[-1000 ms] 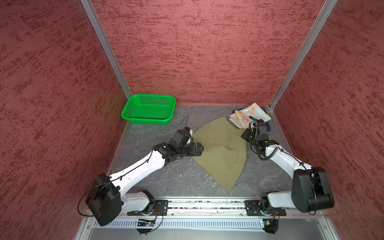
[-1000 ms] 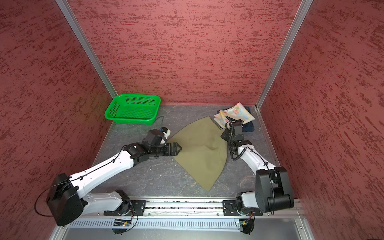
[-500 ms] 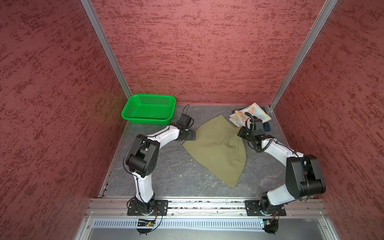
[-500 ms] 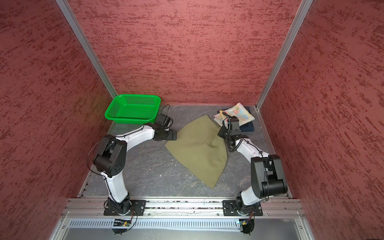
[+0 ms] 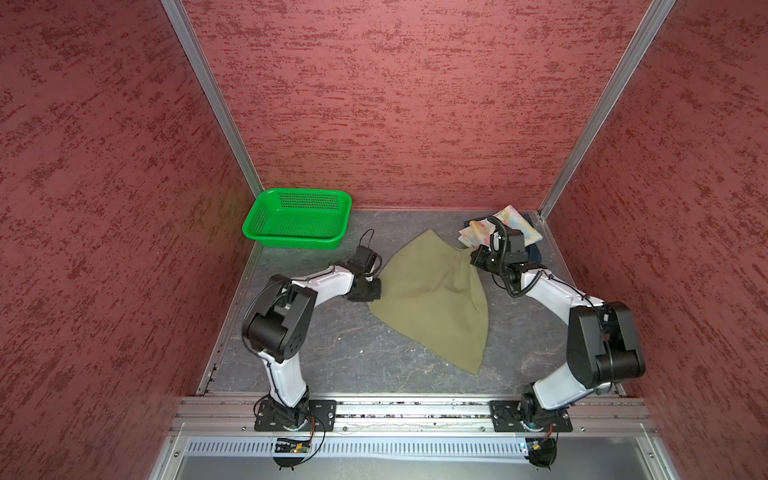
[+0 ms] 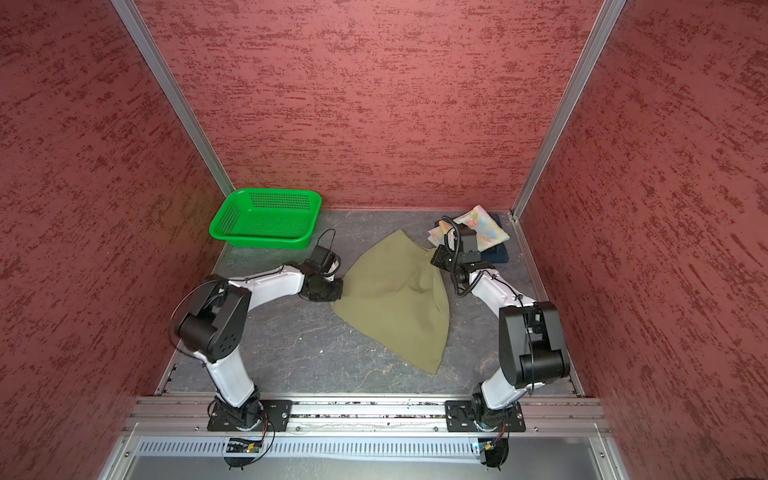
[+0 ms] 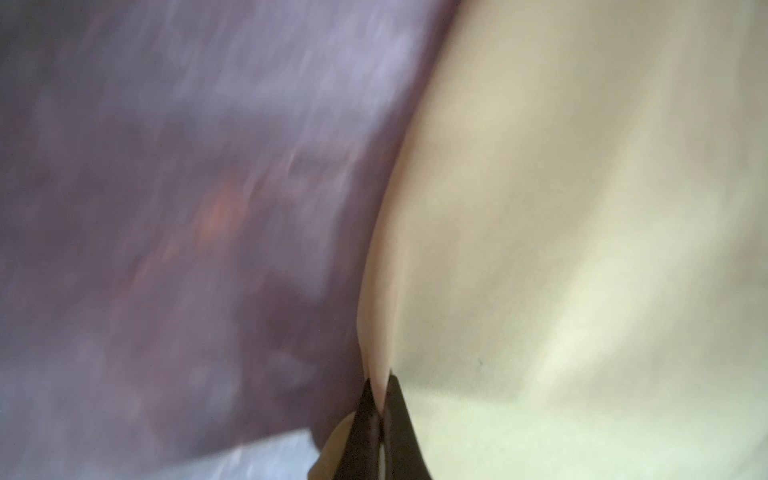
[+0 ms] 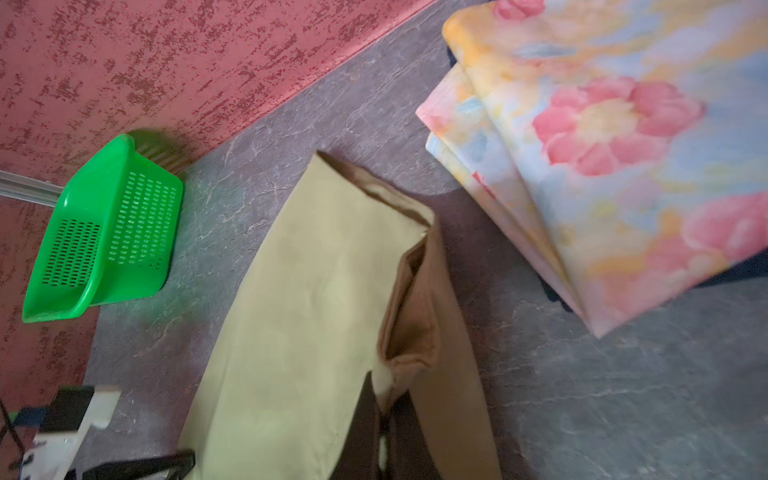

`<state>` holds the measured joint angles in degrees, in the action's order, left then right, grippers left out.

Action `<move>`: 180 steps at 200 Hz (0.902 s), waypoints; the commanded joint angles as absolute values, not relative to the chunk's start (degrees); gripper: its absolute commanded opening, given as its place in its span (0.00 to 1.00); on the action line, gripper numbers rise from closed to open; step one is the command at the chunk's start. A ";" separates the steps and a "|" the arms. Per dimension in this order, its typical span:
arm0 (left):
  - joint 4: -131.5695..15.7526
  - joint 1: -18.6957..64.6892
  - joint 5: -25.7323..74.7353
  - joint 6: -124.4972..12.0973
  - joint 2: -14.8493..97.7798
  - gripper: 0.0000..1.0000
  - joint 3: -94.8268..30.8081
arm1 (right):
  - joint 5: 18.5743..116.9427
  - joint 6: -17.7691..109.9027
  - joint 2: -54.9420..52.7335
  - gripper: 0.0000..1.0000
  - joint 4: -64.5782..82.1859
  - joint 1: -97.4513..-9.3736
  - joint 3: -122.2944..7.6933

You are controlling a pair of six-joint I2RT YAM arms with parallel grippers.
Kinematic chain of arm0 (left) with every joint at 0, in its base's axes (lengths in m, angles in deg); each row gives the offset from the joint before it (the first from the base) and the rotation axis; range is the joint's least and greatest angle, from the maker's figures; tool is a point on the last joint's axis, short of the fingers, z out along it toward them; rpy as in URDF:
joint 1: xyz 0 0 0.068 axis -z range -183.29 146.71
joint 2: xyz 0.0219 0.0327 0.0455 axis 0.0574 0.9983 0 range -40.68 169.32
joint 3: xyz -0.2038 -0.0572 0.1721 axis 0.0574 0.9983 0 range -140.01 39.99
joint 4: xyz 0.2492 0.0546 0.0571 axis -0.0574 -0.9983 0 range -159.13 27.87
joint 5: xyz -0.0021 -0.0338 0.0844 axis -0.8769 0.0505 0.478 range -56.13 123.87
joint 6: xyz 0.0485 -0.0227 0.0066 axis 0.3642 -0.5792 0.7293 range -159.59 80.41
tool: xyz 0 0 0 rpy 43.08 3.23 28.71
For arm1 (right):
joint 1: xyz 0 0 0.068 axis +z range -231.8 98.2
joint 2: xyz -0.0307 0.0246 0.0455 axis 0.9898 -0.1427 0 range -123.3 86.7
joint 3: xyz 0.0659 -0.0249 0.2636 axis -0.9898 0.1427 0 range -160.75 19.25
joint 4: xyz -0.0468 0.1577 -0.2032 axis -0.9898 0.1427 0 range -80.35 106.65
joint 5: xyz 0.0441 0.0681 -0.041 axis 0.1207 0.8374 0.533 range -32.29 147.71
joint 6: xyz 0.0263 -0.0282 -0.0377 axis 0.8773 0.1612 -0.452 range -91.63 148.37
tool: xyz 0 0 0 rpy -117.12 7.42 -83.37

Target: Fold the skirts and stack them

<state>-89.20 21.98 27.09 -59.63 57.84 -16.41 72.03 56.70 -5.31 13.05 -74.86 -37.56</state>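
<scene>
The left tool (image 5: 375, 289) clenched the edge of the olive-green skirt (image 5: 432, 299) nearest the green basket (image 5: 293, 242), while the right tool (image 8: 382, 415) gripped its corner away from that basket.

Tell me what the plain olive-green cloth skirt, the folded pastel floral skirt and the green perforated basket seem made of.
Olive-green skirt: matte woven cloth, probably cotton twill; it drapes in soft creases, no sheen. Floral skirt: thin, smooth printed fabric, perhaps light synthetic; crisp folded layers. Green basket: glossy moulded plastic; stiff walls with rows of holes.
</scene>
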 commanded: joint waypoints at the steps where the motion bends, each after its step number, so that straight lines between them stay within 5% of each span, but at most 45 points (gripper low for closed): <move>1: -90.52 23.60 25.36 -64.74 48.20 0.00 -7.91 | 75.85 55.83 -8.89 0.00 9.99 -74.37 -41.46; 13: -89.33 27.25 24.83 -67.74 43.29 0.00 -3.78 | 76.28 55.83 -11.23 0.00 9.96 -73.40 -44.03; 19: -88.79 29.34 24.86 -68.99 40.91 0.16 -2.24 | 76.57 55.81 -12.45 0.00 10.07 -72.91 -45.54; 26: -88.30 31.63 25.21 -70.46 38.31 0.51 -1.19 | 77.07 55.58 -13.58 0.00 10.35 -72.47 -47.35; 31: -88.31 33.13 25.75 -70.89 36.50 0.65 -0.75 | 77.20 55.39 -14.27 0.00 10.66 -72.16 -48.60; 61: -91.62 31.09 29.93 -69.57 26.19 1.00 -2.57 | 76.23 52.35 -16.01 0.00 13.98 -71.91 -53.25; 118: -84.68 15.64 28.33 -59.93 35.93 0.99 -15.68 | 80.38 46.00 -8.88 0.00 9.93 -71.47 -48.81; 180: -79.08 16.60 25.26 -54.21 62.02 0.99 -38.27 | 83.19 40.95 -3.90 0.00 9.27 -70.08 -44.85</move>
<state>-83.56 15.41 27.15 -59.08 55.29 -31.67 80.97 43.94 -4.94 11.63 -70.59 -46.66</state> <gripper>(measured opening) 0.994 0.066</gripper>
